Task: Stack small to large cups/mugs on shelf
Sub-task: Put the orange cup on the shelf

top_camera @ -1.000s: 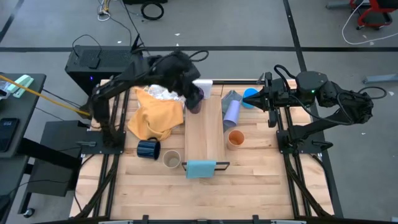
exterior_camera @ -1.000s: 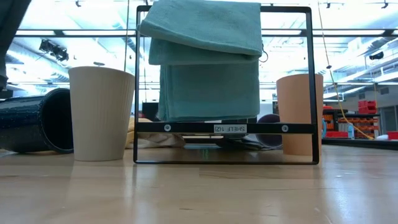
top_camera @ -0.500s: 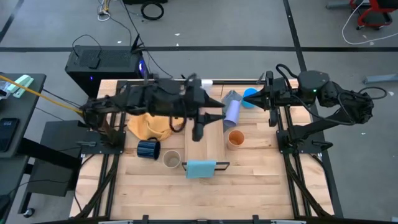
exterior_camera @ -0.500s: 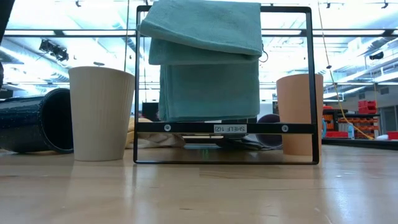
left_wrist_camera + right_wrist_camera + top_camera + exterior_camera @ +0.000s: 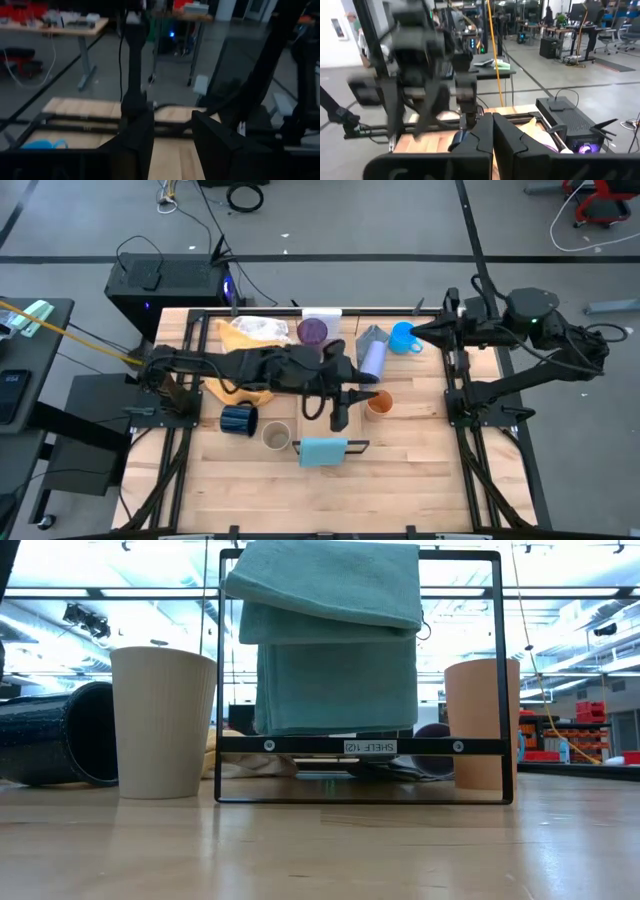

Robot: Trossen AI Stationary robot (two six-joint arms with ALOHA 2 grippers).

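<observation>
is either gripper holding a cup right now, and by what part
Nothing is held. The left gripper hangs open and empty over the long light-wood shelf, beside the upright orange cup. The right gripper is shut on nothing, parked at the table's right edge.

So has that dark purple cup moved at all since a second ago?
No. In the high view the dark purple tumbler now stands alone at the shelf's far end by the white piece; earlier it was in the same spot, partly hidden by the left gripper.

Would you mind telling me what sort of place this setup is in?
Probably a robotics lab or workshop: a wooden table on a metal frame, grey floor with loose cables, and work desks and office chairs beyond.
</observation>
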